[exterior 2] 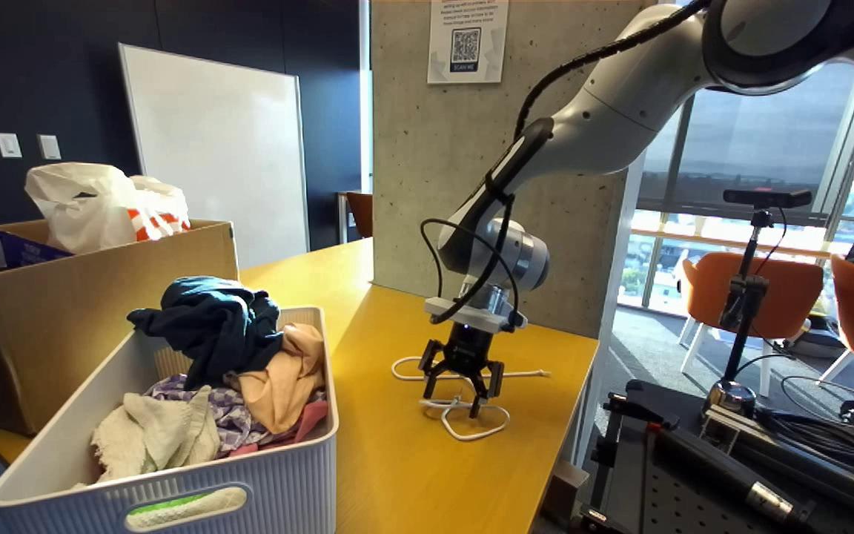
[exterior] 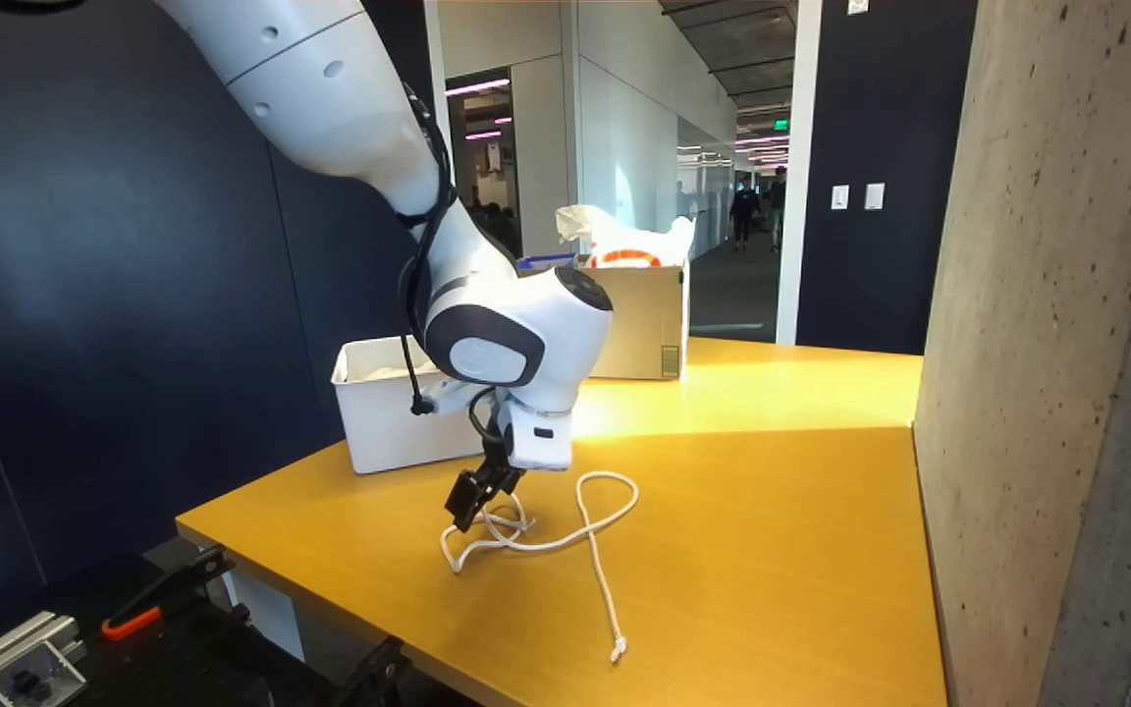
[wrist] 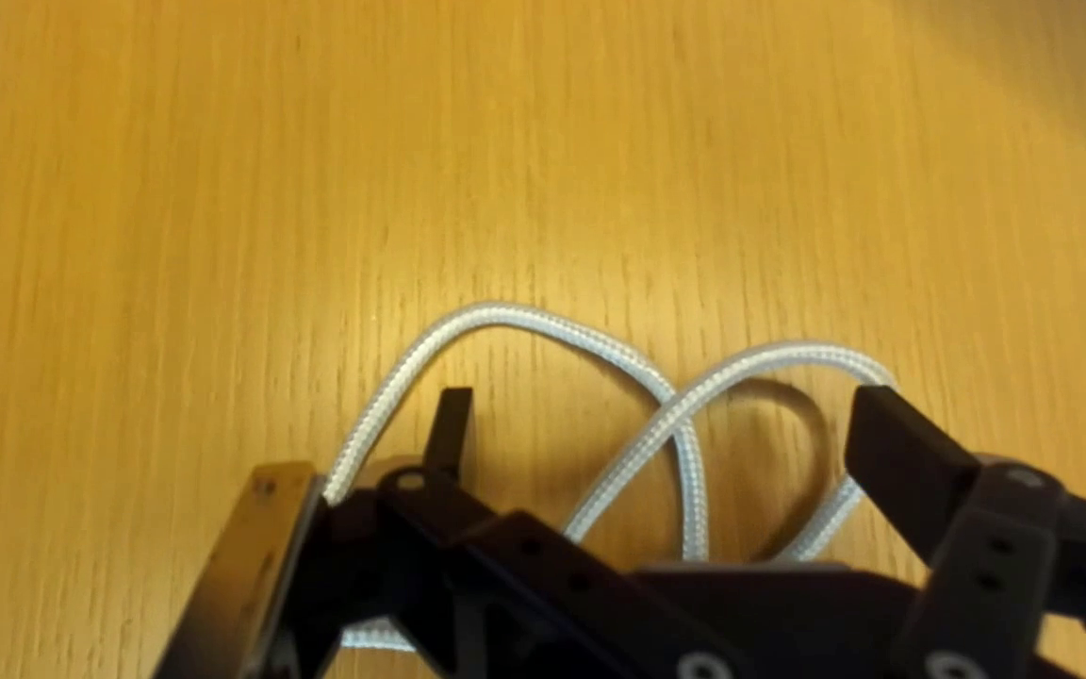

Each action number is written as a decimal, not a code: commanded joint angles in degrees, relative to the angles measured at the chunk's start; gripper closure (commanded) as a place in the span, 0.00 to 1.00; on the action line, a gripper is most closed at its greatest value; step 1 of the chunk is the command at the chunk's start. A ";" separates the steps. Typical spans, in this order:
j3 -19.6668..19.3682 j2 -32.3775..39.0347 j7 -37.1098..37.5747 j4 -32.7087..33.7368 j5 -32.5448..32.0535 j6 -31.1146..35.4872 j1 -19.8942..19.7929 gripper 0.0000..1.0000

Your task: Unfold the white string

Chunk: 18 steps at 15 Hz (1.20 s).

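Observation:
The white string lies in loops on the yellow table, with one end stretched out away from the gripper. It shows in an exterior view under and around the fingers. In the wrist view the string crosses itself between the fingers, and one loop arches slightly above the table beside the right-hand finger. My gripper points down, low over the loops. In the wrist view the gripper is open with its fingers wide apart; no string is clamped. Part of the string is hidden behind the gripper body.
A white rectangular bin full of cloths stands on the table beside the arm. A cardboard box with plastic bags stands farther back. A concrete wall borders the table. The table's edge lies near the gripper.

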 commanded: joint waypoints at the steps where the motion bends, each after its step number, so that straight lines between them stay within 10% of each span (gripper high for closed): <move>1: -0.76 1.55 2.51 2.92 -1.99 -2.97 0.34 0.26; 10: -0.89 -0.24 3.59 1.34 -3.50 -2.33 0.68 0.95; 18: -3.95 -11.67 5.15 -7.81 -6.37 0.59 1.40 0.99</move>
